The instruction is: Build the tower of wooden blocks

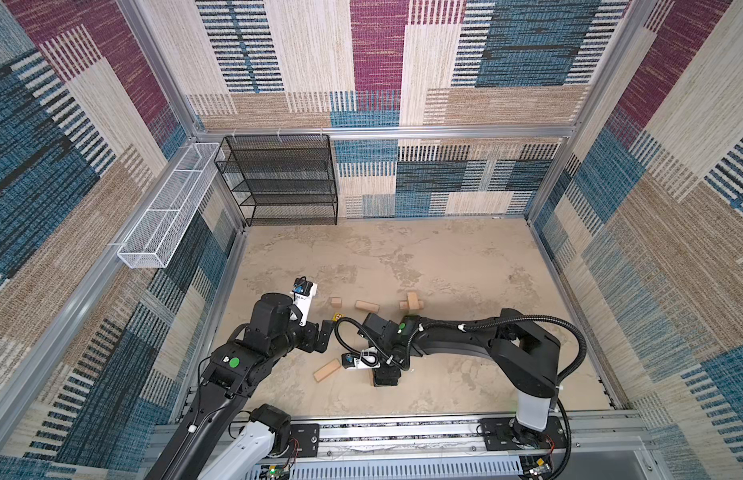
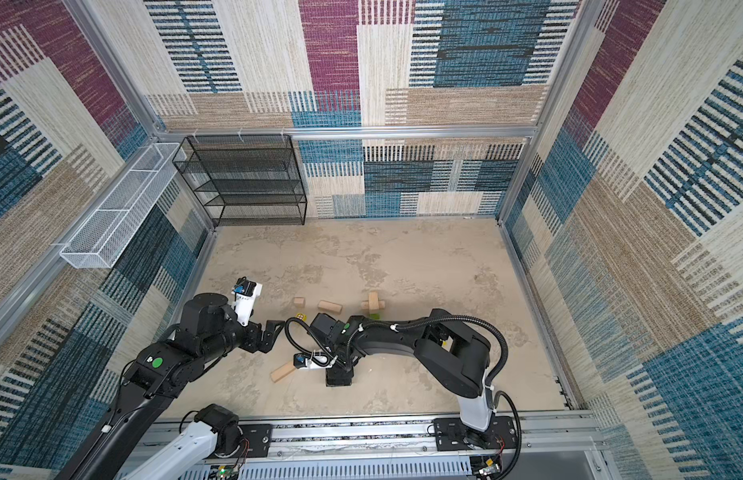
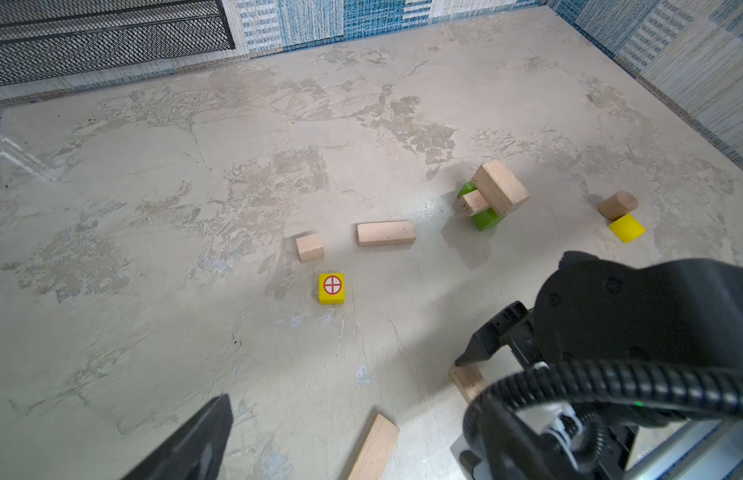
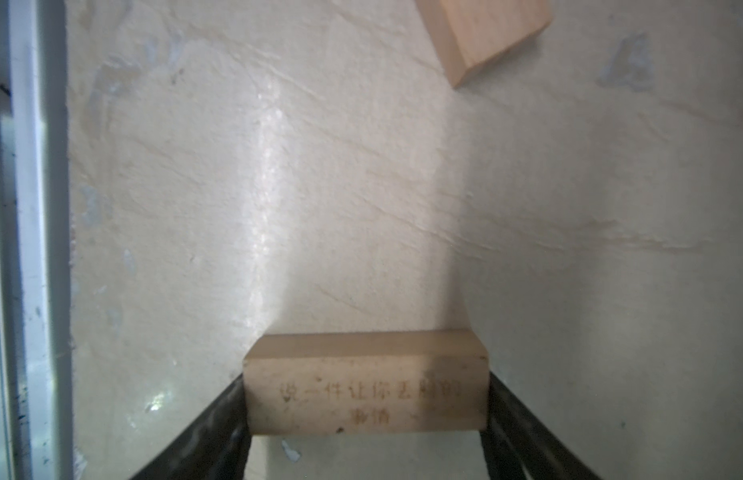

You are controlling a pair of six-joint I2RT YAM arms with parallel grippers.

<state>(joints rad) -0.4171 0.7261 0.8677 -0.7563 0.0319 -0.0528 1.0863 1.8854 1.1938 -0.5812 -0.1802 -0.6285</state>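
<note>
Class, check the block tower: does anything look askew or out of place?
Yes. On the wood block tower, the top tan brick appears tilted rather than flat, overhanging the crosswise brick and green block beneath it.

My right pincer (image 1: 385, 379) points down over the worktop (image 1: 465, 257), a tan brick (image 1: 328, 370) lying at its 9 o'clock and my left pincer (image 1: 324, 333) at its 10 o'clock. Toward 12 o'clock stands the wood block tower (image 1: 412, 300), a loose brick (image 1: 366, 306) and small cube (image 1: 335, 301) at its 9 o'clock.
</note>
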